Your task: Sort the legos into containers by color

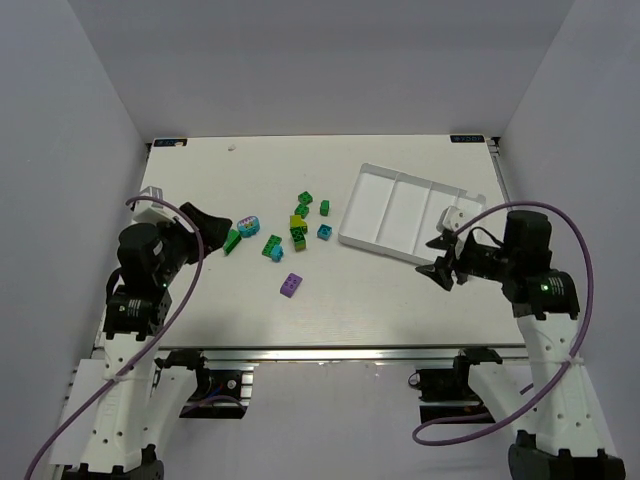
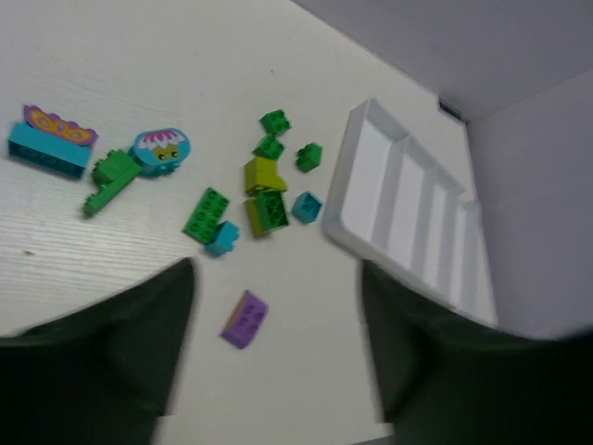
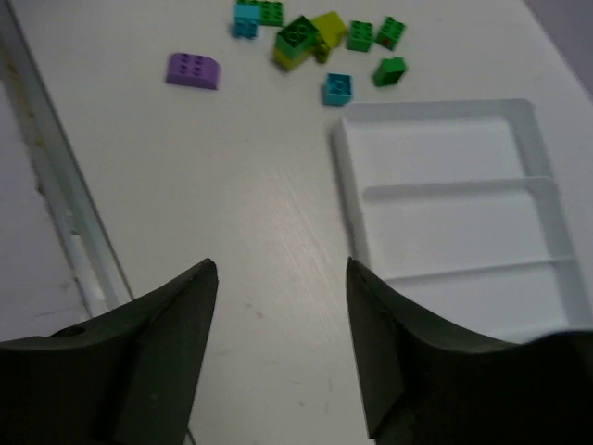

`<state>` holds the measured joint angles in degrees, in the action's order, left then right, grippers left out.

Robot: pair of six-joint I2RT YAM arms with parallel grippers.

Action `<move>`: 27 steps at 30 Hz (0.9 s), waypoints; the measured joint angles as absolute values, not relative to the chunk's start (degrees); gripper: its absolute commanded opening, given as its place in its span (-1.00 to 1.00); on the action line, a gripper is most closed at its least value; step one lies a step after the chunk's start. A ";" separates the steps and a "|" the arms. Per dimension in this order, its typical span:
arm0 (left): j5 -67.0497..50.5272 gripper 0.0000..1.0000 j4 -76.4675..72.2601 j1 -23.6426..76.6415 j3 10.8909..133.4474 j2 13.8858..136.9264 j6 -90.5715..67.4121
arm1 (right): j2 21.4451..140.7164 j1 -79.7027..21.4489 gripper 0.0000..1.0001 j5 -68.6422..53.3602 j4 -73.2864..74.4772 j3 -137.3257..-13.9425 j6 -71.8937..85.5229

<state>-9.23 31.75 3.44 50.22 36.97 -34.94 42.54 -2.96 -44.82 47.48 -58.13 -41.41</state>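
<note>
Several legos lie in a loose cluster (image 1: 298,228) at the table's middle: green, teal and yellow-green bricks. A purple brick (image 1: 291,285) lies apart, nearer the front. The white tray (image 1: 375,205) with four compartments sits tilted at the back right, and nothing lies in it. My left gripper (image 1: 222,228) is open at the cluster's left end, holding nothing. In the left wrist view the purple brick (image 2: 245,319) shows between the left gripper's (image 2: 276,273) fingers, on the table below them. My right gripper (image 1: 432,258) hangs open and holds nothing, off the tray's near right edge (image 3: 347,185).
A round teal piece with a face (image 2: 159,151) and a teal block with an orange-purple top (image 2: 51,144) lie left of the cluster. Grey walls enclose the table on three sides. A metal rail (image 3: 56,213) runs along the front edge.
</note>
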 measured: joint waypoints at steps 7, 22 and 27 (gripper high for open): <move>-13.04 0.96 33.98 3.44 50.24 38.70 -35.53 | 55.09 -11.40 0.59 -47.33 44.75 -56.71 -41.41; -15.05 0.22 37.50 3.44 49.32 36.69 -34.85 | 69.91 -35.03 0.64 -28.27 27.18 -55.53 -25.30; -15.73 0.49 38.17 3.44 44.14 32.53 -38.09 | 74.67 -43.70 0.79 -22.17 23.09 -55.77 -19.22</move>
<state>-15.73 38.17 3.44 44.14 32.53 -38.09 74.67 -43.70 -22.17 23.09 -55.77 -19.22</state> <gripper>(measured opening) 0.721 0.880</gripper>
